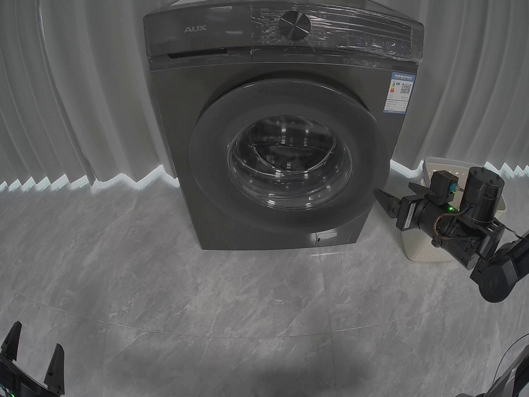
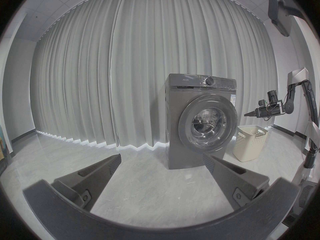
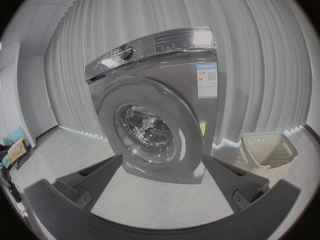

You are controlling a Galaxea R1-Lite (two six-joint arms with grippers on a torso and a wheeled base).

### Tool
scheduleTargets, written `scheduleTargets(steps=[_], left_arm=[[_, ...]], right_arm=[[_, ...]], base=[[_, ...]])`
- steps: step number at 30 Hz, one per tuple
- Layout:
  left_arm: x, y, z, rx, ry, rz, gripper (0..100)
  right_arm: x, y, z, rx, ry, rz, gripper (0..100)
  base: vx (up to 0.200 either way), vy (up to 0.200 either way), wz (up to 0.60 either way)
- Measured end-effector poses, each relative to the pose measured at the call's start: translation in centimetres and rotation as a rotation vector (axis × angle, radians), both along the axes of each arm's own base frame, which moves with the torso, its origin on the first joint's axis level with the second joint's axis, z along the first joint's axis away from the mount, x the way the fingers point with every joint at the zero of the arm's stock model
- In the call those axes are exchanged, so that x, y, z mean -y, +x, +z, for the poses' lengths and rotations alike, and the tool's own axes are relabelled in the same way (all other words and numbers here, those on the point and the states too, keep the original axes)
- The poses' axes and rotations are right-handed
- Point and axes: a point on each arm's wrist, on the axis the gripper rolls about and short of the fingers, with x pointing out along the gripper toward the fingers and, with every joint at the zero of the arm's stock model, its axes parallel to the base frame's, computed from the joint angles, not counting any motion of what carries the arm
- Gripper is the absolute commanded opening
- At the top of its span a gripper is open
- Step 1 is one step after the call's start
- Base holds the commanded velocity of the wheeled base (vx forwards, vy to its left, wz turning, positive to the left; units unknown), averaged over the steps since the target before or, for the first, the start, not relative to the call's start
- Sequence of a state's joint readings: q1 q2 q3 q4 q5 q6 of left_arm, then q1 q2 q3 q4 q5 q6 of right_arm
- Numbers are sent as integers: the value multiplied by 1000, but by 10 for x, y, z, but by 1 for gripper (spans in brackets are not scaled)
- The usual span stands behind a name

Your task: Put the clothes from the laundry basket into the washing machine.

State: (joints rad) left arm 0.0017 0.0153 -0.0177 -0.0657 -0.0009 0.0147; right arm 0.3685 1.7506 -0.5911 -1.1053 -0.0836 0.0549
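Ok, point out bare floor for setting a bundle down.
Free: the grey tiled floor in front of the grey front-loading washing machine, and left of it to the white curtain. Crowded: its right side, where the cream perforated plastic basket stands and the right gripper hangs.

Pleated curtains (image 1: pixel 66 84); grey marble floor (image 1: pixel 220 304)

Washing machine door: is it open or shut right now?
Open a little. The round door stands a little out on its right side from the front of the washing machine, with a gap showing behind its rim.
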Motion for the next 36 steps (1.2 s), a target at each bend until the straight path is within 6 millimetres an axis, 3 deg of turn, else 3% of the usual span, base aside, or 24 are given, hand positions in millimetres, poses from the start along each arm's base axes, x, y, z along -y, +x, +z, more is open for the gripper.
scheduleTargets(steps=[11, 20, 28, 29, 36], left_arm=[[0, 0, 0, -2, 4, 0, 100], [0, 0, 0, -2, 8, 1, 100], [0, 0, 0, -2, -1, -1, 100], [0, 0, 0, -2, -3, -1, 100], [0, 0, 0, -1, -1, -1, 100]], right_arm=[[-4, 0, 0, 0, 4, 11, 100], [-10, -2, -1, -2, 4, 41, 100], [-21, -8, -4, -20, 25, 74, 100], [-21, -8, -4, -20, 25, 74, 0], [-21, -8, -2, 0, 32, 68, 0]], base=[[164, 0, 0], [0, 0, 0], [150, 0, 0], [0, 0, 0], [0, 0, 0]])
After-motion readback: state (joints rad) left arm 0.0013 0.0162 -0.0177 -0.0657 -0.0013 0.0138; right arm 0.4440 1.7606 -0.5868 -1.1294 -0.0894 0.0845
